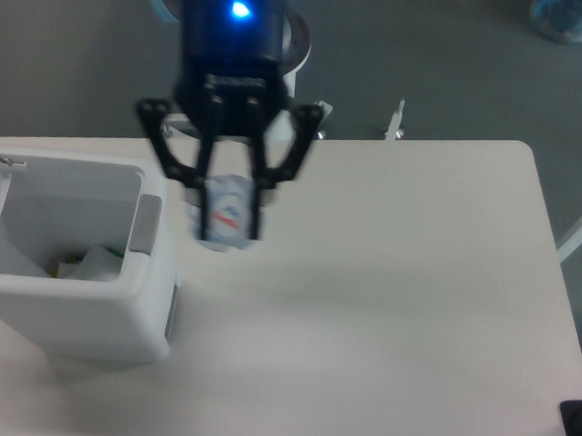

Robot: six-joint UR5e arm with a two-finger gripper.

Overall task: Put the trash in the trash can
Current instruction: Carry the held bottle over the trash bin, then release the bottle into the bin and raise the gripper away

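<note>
The white counter [396,284] has rounded corners and stands over a dark grey floor [459,60]. Directly on it, at its left edge near the front corner, sits the trash can [98,310], a boxy white bin with a grey panel at its rim, lid open, with crumpled white trash inside.
</note>
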